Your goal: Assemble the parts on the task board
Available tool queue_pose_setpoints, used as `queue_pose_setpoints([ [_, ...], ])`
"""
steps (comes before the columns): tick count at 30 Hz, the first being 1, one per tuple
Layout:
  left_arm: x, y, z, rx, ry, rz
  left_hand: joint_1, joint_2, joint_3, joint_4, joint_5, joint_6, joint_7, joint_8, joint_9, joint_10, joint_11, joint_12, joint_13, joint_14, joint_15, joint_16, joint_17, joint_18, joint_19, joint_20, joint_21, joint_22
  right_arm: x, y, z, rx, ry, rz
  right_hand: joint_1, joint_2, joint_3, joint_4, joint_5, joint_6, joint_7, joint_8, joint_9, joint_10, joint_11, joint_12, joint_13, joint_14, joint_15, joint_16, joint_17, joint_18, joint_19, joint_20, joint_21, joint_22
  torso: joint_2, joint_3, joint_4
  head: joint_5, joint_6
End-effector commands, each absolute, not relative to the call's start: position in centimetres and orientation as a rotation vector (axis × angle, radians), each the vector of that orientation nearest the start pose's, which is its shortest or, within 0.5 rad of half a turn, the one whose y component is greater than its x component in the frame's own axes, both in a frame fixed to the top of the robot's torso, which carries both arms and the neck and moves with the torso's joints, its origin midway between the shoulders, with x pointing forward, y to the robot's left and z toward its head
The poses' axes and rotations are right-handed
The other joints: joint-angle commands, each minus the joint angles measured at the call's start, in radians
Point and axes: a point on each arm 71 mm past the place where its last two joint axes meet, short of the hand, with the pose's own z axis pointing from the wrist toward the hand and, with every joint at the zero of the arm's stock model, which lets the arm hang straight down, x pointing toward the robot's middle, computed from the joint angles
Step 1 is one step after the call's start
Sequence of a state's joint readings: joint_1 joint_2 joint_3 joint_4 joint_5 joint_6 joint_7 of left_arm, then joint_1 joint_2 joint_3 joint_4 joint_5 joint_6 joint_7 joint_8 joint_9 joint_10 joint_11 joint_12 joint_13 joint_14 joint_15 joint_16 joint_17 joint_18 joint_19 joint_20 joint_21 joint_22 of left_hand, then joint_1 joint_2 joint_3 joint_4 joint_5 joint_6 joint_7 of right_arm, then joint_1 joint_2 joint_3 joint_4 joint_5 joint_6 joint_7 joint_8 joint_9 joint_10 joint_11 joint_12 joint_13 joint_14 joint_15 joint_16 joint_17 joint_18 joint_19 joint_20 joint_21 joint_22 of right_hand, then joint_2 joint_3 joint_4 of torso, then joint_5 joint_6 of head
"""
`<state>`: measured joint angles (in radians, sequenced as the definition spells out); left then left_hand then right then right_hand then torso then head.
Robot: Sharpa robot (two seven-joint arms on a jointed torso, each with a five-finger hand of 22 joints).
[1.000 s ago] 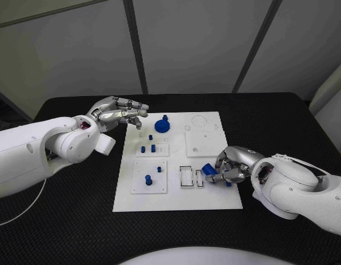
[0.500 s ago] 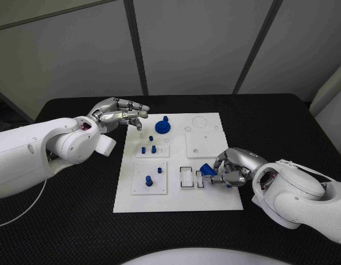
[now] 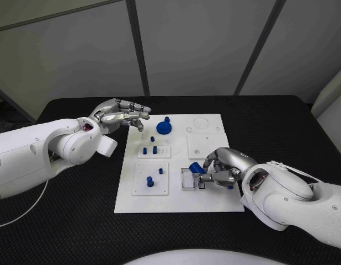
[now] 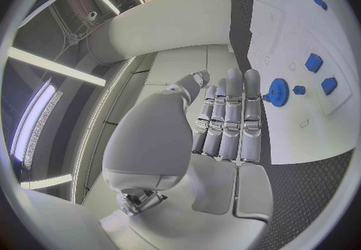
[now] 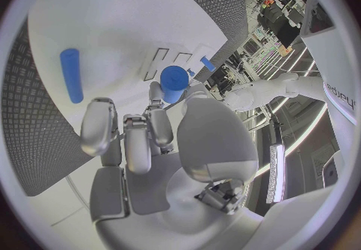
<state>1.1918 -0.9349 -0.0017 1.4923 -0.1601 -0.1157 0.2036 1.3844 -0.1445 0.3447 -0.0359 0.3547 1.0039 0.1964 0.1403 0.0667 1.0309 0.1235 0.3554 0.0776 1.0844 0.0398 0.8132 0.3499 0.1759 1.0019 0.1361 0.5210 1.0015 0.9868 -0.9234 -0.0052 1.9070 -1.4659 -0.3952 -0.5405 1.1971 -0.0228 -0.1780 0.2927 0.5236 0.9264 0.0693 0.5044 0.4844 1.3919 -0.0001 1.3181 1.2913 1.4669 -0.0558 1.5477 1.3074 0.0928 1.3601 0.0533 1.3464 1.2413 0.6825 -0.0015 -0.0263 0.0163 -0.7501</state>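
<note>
Fingers (image 3: 136, 112) of your left hand (image 3: 121, 115) hang slightly curled and apart above the table (image 3: 75, 221), just off the far left corner of the white board (image 3: 179, 201), and they hold nothing; in the left wrist view the same hand (image 4: 225, 123) shows its fingers lying side by side and straight, with the board (image 4: 301, 81) beyond them. Moving right onto the board, you see a blue gear (image 3: 163, 127) with a knob standing near the far edge, also visible past the fingertips in the left wrist view (image 4: 277, 91). Nearer you on the left side of the board, a few small blue pegs (image 3: 148, 149) stand upright in one raised white square, and two more pegs stand in the square nearer still. Further right, near the middle of the board's near half, two narrow rectangular slots (image 3: 188, 178) sit side by side. Your right hand (image 3: 222, 168) is over those slots, fingers curled in and pinching a blue block (image 3: 194, 169) at its fingertips, the block just above or touching the slots, you cannot tell which. In the right wrist view the hand (image 5: 150, 141) grips a blue cylinder-shaped piece (image 5: 174, 83) at the fingertips, and a separate blue rod (image 5: 71, 74) lies flat on the board (image 5: 120, 27) beside it.
</note>
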Motion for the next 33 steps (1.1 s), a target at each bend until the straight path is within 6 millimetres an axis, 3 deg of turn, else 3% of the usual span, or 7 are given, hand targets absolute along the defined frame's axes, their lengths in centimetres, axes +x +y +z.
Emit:
queue_pose_setpoints([
  [1, 49.0, 25.1, -17.8, -1.020, 1.654, -1.487, -0.001, 0.009, -0.005, 0.001, -0.003, -0.006, -0.003, 0.003, 0.001, -0.005, -0.001, 0.005, 0.001, -0.002, 0.005, -0.004, -0.001, 0.005, 0.000, 0.004, -0.006, -0.001, 37.8, -14.9, -23.1, 0.118, 1.923, 0.642, -0.009, 0.004, -0.009, 0.000, -0.015, 0.006, 0.000, 0.005, 0.003, 0.002, -0.003, -0.006, -0.002, 0.094, -0.008, 0.004, 0.216, -0.018, 0.007, -0.003, 0.005, -0.001, 0.000, -0.0001, -0.0013, 0.003, -0.001],
  [14, 49.1, 25.0, -17.9, -1.020, 1.655, -1.487, -0.001, 0.009, -0.005, 0.001, -0.003, -0.006, -0.003, 0.003, 0.001, -0.005, -0.001, 0.005, 0.001, -0.002, 0.005, -0.004, -0.001, 0.005, 0.000, 0.004, -0.006, -0.001, 38.1, -13.5, -23.5, 0.091, 1.945, 0.660, -0.036, 0.002, -0.028, 0.001, -0.054, 0.008, -0.002, 0.008, 0.015, 0.004, -0.004, -0.010, 0.001, 0.094, -0.009, 0.003, 0.215, -0.018, 0.006, -0.004, 0.003, -0.001, 0.001, 0.0012, -0.0021, 0.010, -0.005],
  [17, 49.1, 25.0, -17.9, -1.020, 1.655, -1.488, -0.001, 0.009, -0.005, 0.001, -0.003, -0.006, -0.003, 0.003, 0.001, -0.005, -0.001, 0.005, 0.001, -0.002, 0.005, -0.004, -0.001, 0.005, 0.000, 0.004, -0.006, -0.001, 38.1, -13.5, -23.6, 0.087, 1.952, 0.656, -0.051, -0.003, -0.037, 0.001, -0.087, 0.008, -0.002, 0.010, 0.021, 0.004, -0.004, -0.012, 0.001, 0.094, -0.009, 0.003, 0.215, -0.018, 0.004, -0.004, 0.002, -0.003, 0.000, 0.0012, -0.0029, 0.012, -0.007],
  [27, 49.0, 25.1, -17.9, -1.021, 1.656, -1.485, -0.002, 0.011, -0.006, 0.002, -0.002, -0.007, -0.003, 0.004, 0.001, -0.007, -0.001, 0.008, 0.001, -0.002, 0.005, -0.004, -0.002, 0.006, 0.000, 0.005, -0.008, -0.003, 38.2, -13.6, -23.7, 0.083, 1.958, 0.645, -0.149, -0.039, -0.031, 0.003, -0.280, 0.006, -0.002, 0.012, 0.042, 0.001, -0.003, -0.024, 0.001, 0.092, -0.009, -0.001, 0.208, -0.016, 0.000, -0.004, -0.004, -0.008, -0.001, 0.0009, -0.0017, 0.012, -0.009],
  [33, 49.0, 25.2, -17.9, -1.022, 1.655, -1.483, -0.002, 0.011, -0.006, 0.002, -0.002, -0.007, -0.003, 0.004, 0.001, -0.007, -0.001, 0.008, 0.001, -0.002, 0.005, -0.004, -0.002, 0.006, 0.000, 0.005, -0.008, -0.003, 38.1, -13.6, -23.6, 0.073, 1.949, 0.641, -0.166, -0.045, -0.021, 0.003, -0.300, 0.009, -0.002, 0.014, 0.047, 0.001, -0.004, -0.026, 0.002, 0.092, -0.009, -0.001, 0.208, -0.016, 0.000, -0.004, -0.004, -0.008, -0.001, 0.0012, -0.0032, 0.010, -0.008],
])
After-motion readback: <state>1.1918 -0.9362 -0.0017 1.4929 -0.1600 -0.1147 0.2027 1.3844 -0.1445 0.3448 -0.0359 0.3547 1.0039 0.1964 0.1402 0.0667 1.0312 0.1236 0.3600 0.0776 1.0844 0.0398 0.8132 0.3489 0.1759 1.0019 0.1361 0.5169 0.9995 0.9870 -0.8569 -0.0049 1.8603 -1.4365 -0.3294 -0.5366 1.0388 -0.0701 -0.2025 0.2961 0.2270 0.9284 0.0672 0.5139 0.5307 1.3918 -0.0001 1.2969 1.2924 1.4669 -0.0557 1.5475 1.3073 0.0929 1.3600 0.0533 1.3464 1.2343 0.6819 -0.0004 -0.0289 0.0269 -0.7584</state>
